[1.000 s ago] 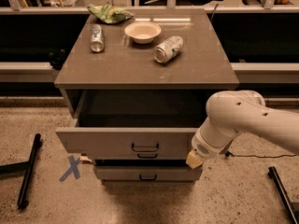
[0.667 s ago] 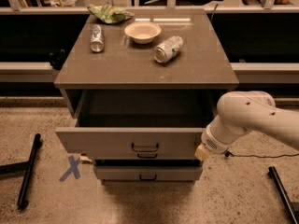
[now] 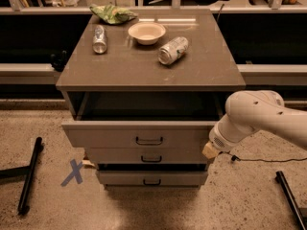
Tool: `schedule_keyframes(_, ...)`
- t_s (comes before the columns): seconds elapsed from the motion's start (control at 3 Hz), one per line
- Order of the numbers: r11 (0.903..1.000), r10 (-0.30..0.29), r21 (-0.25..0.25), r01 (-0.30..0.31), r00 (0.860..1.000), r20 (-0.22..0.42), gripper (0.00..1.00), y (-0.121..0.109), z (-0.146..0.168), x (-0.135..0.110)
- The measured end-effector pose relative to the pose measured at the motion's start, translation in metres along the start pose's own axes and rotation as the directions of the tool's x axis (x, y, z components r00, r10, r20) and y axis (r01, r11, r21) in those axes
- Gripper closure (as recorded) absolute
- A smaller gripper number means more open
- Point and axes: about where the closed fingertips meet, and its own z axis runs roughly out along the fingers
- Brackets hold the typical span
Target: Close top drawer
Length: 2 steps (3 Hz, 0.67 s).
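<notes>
A: Top drawer (image 3: 120, 134)?
B: Open, just left of end effector (image 3: 209, 150), which sits at its front's right end; grip state can't tell.
A: Tip?
B: Push straight inward, nearer centre, to avoid skewing.

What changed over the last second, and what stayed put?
The gripper, at the right end of the top drawer front, moved inward toward the cabinet. The top drawer slid partway in but is still open, uncovering the middle drawer front below. No grasp or release shows. The bowl, left can, right can and green bag on the cabinet top stayed put.
</notes>
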Motion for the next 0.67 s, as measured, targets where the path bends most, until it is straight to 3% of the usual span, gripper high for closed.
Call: schedule_keyframes(0.67,0.9979,-0.042,0.053,0.037,0.995,0.09,1.0,-0.024,-0.012,-0.055)
